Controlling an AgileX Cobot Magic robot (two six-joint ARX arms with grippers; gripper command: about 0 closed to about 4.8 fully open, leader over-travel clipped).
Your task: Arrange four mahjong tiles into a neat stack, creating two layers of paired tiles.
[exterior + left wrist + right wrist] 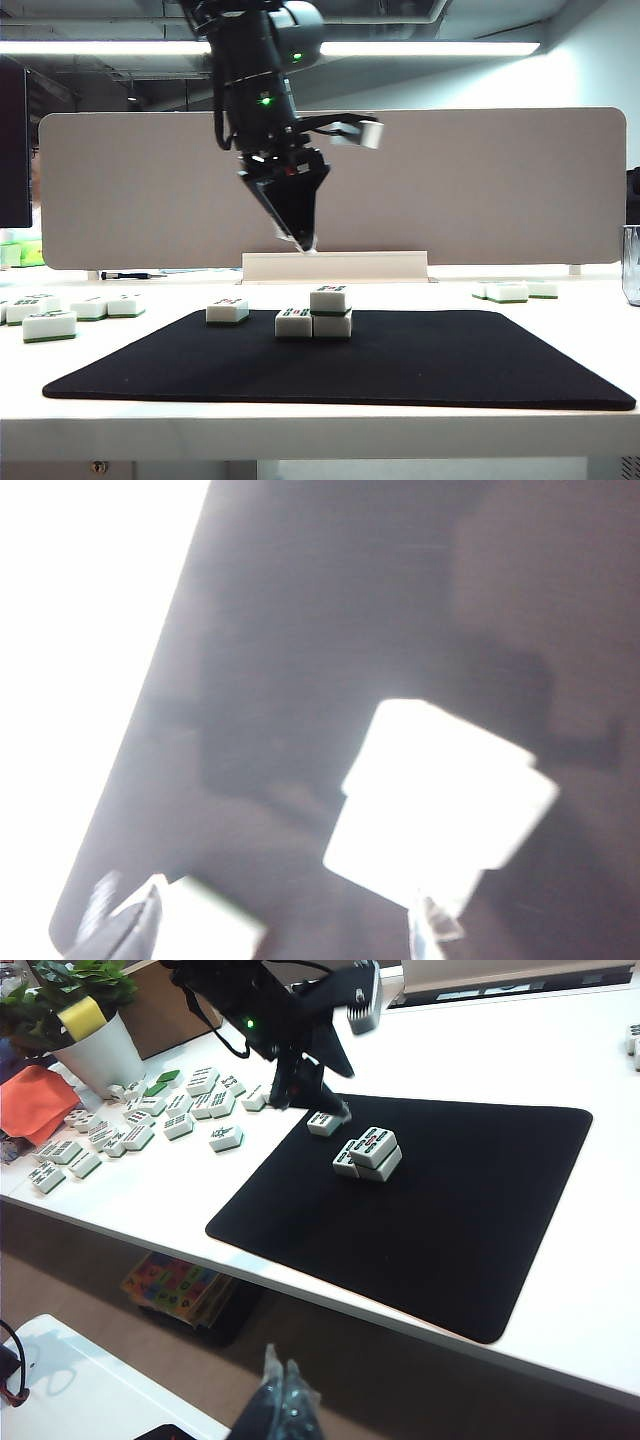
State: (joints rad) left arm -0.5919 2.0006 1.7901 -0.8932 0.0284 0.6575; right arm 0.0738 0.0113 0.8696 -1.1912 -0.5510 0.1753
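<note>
Three mahjong tiles form a partial stack (318,314) on the black mat (450,365): two side by side, with one (330,298) on top of the right one. A fourth tile (228,311) lies alone on the mat to their left. My left gripper (300,238) hangs well above them, pointing down, open and empty. Its blurred wrist view shows the stack (440,800) and the single tile (215,925) below the spread fingers (140,930). My right gripper (281,1385) is shut, held off the table's front edge, far from the stack (368,1152).
Several loose tiles (50,318) lie on the white table left of the mat, and a few more (515,291) at the back right. A white partition (450,190) and a low white stand (335,266) run behind. A potted plant (95,1050) stands by the loose tiles (150,1120).
</note>
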